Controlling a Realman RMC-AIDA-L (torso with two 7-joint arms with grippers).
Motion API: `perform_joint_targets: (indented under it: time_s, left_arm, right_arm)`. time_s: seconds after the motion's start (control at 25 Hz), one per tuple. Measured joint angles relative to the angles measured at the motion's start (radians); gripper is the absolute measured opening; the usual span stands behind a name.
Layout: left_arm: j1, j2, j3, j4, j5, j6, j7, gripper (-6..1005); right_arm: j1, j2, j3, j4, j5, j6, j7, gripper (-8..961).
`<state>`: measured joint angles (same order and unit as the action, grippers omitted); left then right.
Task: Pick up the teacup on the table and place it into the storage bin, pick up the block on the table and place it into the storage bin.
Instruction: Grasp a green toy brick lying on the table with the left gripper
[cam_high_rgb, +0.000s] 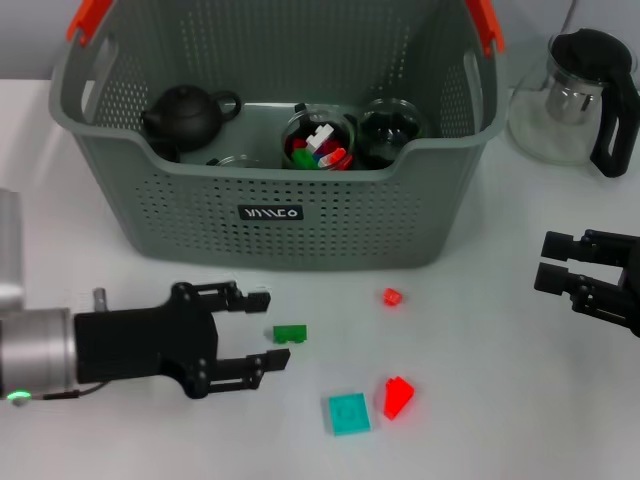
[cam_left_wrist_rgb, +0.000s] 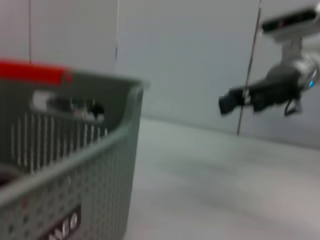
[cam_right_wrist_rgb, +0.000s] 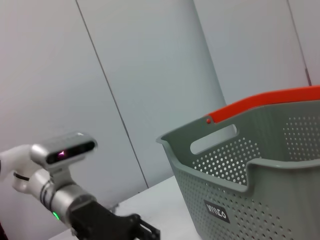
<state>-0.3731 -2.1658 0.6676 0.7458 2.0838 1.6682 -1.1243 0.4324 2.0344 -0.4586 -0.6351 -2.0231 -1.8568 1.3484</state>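
Note:
The grey perforated storage bin (cam_high_rgb: 200, 215) stands at the back middle of the table. Inside it are a black teapot (cam_high_rgb: 185, 115), a glass cup holding coloured blocks (cam_high_rgb: 320, 142) and a second glass cup (cam_high_rgb: 388, 130). No teacup shows on the table. A small green block (cam_high_rgb: 290, 333) lies in front of the bin. My left gripper (cam_high_rgb: 268, 330) is open, low over the table, with the green block at its fingertips, level with the gap and not held. My right gripper (cam_high_rgb: 548, 262) is open and empty at the right edge. The bin also shows in the left wrist view (cam_left_wrist_rgb: 75, 165) and the right wrist view (cam_right_wrist_rgb: 250, 165).
A small red block (cam_high_rgb: 392, 296), a larger red block (cam_high_rgb: 398, 397) and a teal flat block (cam_high_rgb: 349, 413) lie right of the green one. A glass teapot with a black lid and handle (cam_high_rgb: 580, 100) stands at the back right.

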Motion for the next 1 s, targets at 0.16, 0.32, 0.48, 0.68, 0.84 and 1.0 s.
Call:
perform_joint_targets:
  time_s: [0.16,0.32,0.48,0.68,0.84,1.0]
  left_arm:
    - [-0.032,0.0,0.006,-0.071,0.027,-0.101,0.003,687]
    - [-0.07,-0.004,0.037,-0.13,0.031,-0.236,0.01,661]
    - [-0.105,-0.002,0.06,-0.199,0.035,-0.34,0.028,635]
    - [-0.112,-0.004,0.122,-0.207,0.038,-0.407,0.038,572]
    - [-0.11,-0.004,0.134,-0.204,0.039,-0.399,0.038,538]
    - [-0.095,-0.004,0.134,-0.193,0.041,-0.361,0.039,536]
  right_arm:
    - [-0.002,0.001,0.0,0.0,0.0,0.0,0.0,495]
    - [-0.005,0.0,0.0,0.0,0.0,0.0,0.0,495]
    - [-0.006,-0.001,0.0,0.0,0.0,-0.001,0.0,495]
    - [-0.008,0.0,0.0,0.0,0.0,-0.004,0.0,495]
    - [-0.009,0.0,0.0,0.0,0.0,-0.007,0.0,495]
    - [-0.011,0.0,0.0,0.0,-0.001,-0.007,0.0,496]
